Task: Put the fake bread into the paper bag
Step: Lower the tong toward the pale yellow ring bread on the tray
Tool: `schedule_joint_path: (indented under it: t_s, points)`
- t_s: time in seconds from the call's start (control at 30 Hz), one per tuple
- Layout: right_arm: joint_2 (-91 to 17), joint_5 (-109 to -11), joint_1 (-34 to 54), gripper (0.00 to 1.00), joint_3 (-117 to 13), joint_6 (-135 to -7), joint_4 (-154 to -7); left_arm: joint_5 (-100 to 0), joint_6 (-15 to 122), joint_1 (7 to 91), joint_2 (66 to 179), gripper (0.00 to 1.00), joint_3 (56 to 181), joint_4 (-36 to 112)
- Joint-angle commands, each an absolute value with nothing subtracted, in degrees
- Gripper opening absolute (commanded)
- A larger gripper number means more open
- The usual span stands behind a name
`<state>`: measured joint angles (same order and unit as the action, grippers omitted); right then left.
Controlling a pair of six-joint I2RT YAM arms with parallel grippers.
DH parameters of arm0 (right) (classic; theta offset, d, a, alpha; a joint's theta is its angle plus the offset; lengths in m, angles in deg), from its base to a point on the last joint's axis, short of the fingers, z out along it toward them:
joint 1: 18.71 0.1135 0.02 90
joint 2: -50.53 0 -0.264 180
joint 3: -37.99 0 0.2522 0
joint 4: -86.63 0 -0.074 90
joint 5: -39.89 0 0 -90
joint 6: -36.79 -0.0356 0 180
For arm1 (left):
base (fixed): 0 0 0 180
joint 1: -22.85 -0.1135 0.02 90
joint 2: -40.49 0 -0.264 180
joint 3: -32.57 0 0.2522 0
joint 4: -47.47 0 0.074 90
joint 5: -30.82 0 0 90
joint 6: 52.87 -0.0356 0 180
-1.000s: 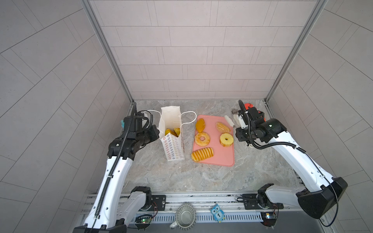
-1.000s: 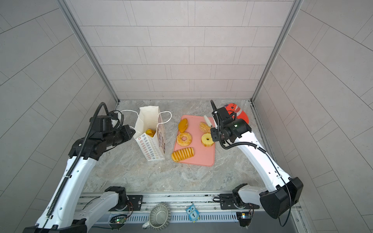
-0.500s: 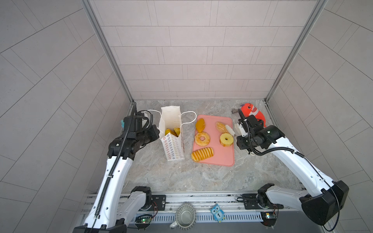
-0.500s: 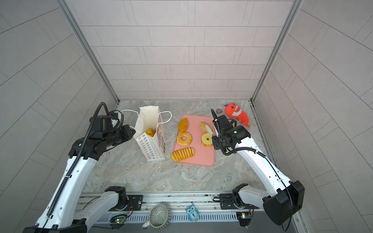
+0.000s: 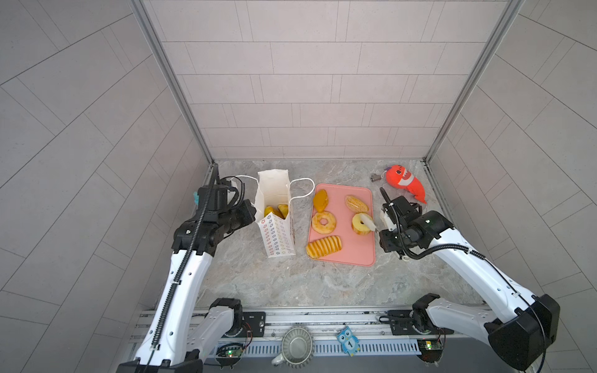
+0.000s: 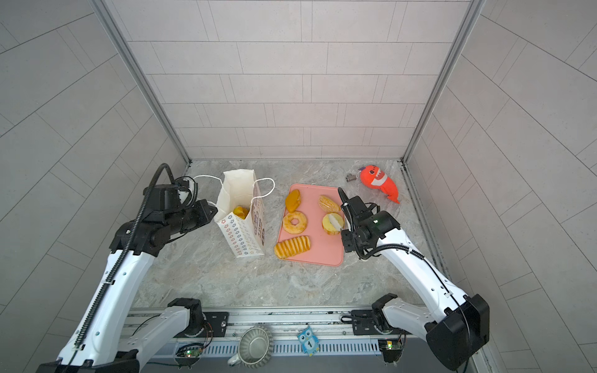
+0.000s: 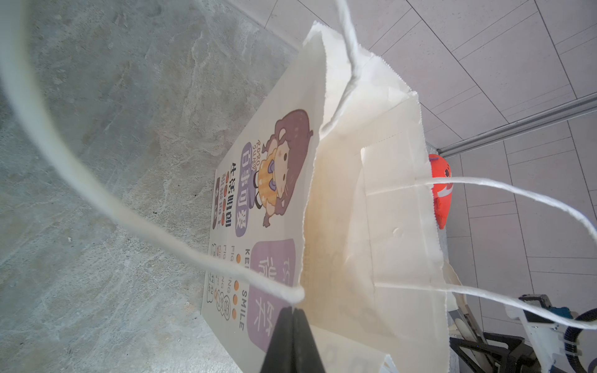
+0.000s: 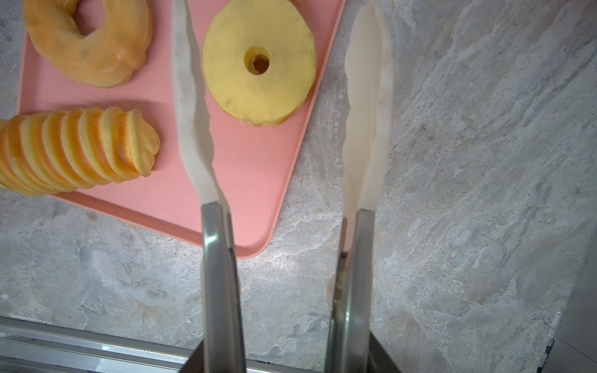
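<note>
A paper bag (image 6: 245, 232) is standing left of a pink tray (image 6: 323, 250).
Five fake breads (image 6: 291, 247) are lying on the tray; the right gripper (image 6: 338, 223) is hovering over the pale ring (image 6: 328, 228) at its right edge, the left gripper (image 6: 211, 210) touching the bag's rim.

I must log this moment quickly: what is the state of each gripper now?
Left gripper: shut on the bag rim.
Right gripper: open, holding nothing; a doughnut lies between its tips.

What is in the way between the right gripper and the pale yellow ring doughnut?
Nothing visible: the pale yellow ring doughnut on the pink tray shows right between the open fingers of the right gripper.
</note>
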<state>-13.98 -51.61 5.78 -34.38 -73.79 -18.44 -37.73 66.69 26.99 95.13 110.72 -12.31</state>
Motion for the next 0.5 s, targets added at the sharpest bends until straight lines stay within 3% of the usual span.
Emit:
schedule_joint_path:
  t_s: [0.0, 0.47]
  points:
    - [-13.83, -51.26, 6.32, 0.55, -34.60, -74.92, -17.97, -37.30, 65.96, 26.71, 94.50, 0.05, 111.12, -12.34]
    - [-18.53, -51.08, 7.96, 0.63, -34.26, -77.12, -18.73, -37.35, 65.80, 26.49, 94.37, 0.05, 110.41, -12.00]
